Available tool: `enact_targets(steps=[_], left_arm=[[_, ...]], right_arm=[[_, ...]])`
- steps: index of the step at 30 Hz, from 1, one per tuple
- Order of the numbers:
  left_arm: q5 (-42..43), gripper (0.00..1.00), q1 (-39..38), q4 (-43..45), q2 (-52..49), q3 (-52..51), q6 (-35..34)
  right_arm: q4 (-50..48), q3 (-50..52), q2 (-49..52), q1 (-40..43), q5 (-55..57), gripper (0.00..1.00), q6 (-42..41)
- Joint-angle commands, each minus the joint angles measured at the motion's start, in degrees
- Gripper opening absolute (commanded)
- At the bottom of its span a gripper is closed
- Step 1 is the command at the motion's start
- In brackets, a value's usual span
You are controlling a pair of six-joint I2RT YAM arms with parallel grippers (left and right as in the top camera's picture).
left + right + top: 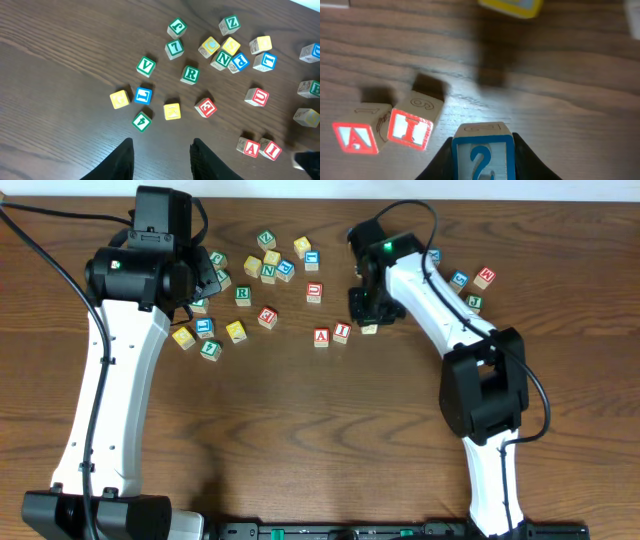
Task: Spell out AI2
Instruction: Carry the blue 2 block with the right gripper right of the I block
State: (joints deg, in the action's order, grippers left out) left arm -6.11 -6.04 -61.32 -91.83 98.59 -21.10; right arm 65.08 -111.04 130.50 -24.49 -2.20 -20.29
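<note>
The red "A" cube (321,336) and the red "I" cube (342,332) stand side by side, touching, mid-table. In the right wrist view "A" (355,137) is left of "I" (410,131). My right gripper (482,145) is opening around the blue "2" cube (482,157), just right of the "I" and a little apart from it. From overhead the gripper (366,315) covers most of that cube (369,329). My left gripper (162,145) hangs open and empty over scattered letter cubes; from overhead it (205,280) is at the far left, and "A" (251,148) and "I" (270,149) are to its right.
Several loose letter cubes lie scattered at the back centre (270,260) and back left (207,330). More sit behind the right arm (470,285). A yellow cube (512,6) lies beyond the "2" cube. A red "U" cube (314,291) sits behind the row.
</note>
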Motion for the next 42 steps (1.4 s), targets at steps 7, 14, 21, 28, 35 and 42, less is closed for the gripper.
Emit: enact_targets(steps=[7, 14, 21, 28, 35, 42], left_arm=[[0.1, 0.37, 0.2, -0.1, -0.3, -0.7, 0.5], [0.1, 0.37, 0.2, -0.1, -0.3, -0.7, 0.5], [0.1, 0.37, 0.2, -0.1, -0.3, -0.7, 0.5], [0.1, 0.37, 0.2, -0.1, -0.3, -0.7, 0.5], [0.1, 0.44, 0.2, -0.1, -0.3, -0.7, 0.5], [0.0, 0.59, 0.2, 0.1, -0.3, -0.7, 0.5]], right_arm=[[-4.9, 5.1, 0.0, -2.3, 2.6, 0.24, -1.9], [-5.4, 5.1, 0.0, -2.6, 2.7, 0.30, -1.9], [-3.9, 5.1, 0.0, -3.0, 2.7, 0.34, -1.9], [-4.6, 3.9, 0.0, -2.7, 2.7, 0.32, -1.2], [-2.7, -3.7, 0.0, -2.6, 3.6, 0.25, 1.1], [-6.6, -2.9, 0.0, -3.0, 2.2, 0.11, -0.9]])
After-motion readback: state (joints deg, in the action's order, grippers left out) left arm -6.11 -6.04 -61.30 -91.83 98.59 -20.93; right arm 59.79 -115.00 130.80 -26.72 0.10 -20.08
